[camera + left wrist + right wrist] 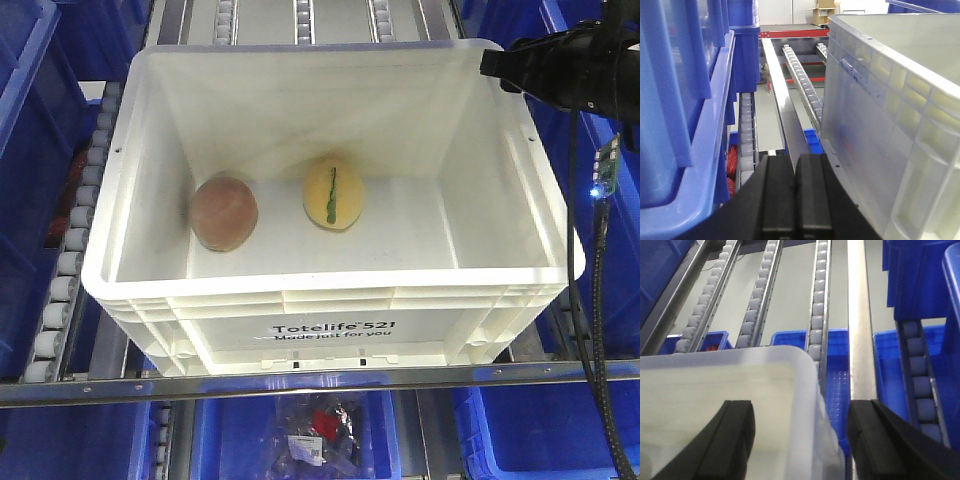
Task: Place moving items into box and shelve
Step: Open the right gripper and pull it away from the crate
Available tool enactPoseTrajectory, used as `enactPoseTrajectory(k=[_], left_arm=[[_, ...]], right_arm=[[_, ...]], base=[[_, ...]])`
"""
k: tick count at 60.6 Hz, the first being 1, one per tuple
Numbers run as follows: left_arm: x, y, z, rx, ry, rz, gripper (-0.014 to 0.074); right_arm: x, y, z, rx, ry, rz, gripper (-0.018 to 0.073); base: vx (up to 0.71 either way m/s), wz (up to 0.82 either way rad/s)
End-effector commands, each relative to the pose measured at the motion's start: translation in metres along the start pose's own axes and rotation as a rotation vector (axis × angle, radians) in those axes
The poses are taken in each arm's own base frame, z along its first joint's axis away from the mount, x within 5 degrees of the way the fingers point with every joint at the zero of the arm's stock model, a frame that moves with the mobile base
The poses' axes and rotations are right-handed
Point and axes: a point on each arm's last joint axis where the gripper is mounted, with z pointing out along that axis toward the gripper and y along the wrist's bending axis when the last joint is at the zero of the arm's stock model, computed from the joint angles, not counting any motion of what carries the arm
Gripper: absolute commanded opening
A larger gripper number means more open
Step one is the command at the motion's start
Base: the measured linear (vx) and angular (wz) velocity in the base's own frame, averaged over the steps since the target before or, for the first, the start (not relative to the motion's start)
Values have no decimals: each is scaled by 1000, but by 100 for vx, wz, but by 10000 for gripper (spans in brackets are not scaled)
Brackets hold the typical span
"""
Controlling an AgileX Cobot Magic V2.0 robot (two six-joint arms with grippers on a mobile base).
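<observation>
Now I'd grip the stiff, light box [330,330] by its ribbed rim: right gripper [800,440] spread astride its corner, left gripper [795,200] closed.

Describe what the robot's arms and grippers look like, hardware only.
Both grippers have matte black, blocky plastic fingers: the left gripper shows two flat slabs, the right gripper two thick tapered fingers. In the front view the right arm is glossy black, with black cables and a small green circuit board lit blue.
</observation>
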Motion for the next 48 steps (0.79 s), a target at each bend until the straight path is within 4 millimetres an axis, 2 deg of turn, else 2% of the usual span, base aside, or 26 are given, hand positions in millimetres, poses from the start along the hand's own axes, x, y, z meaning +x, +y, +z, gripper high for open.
enactPoseTrajectory(k=[1, 8, 15, 20, 32, 48], left_arm=[[-1, 0, 0, 0, -69, -10, -6], [-1, 0, 0, 0, -69, -10, -6], [-1, 0, 0, 0, -69, -10, -6], [-1, 0, 0, 0, -69, -10, -6], [-1, 0, 0, 0, -69, -10, -6], [-1, 0, 0, 0, -69, -10, -6]], right_arm=[[-31, -6, -22, 69, -163, -36, 474], [-30, -22, -36, 122, -179, -33, 466], [-8, -37, -53, 190, -158, -23, 459], [9, -41, -67, 216, -137, -39, 452], [38, -33, -110, 249, -171, -152, 408], [78, -20, -177, 272, -339, -213, 388]], base=[[0, 0], [0, 0], [0, 0], [0, 0], [0, 0], [0, 0]])
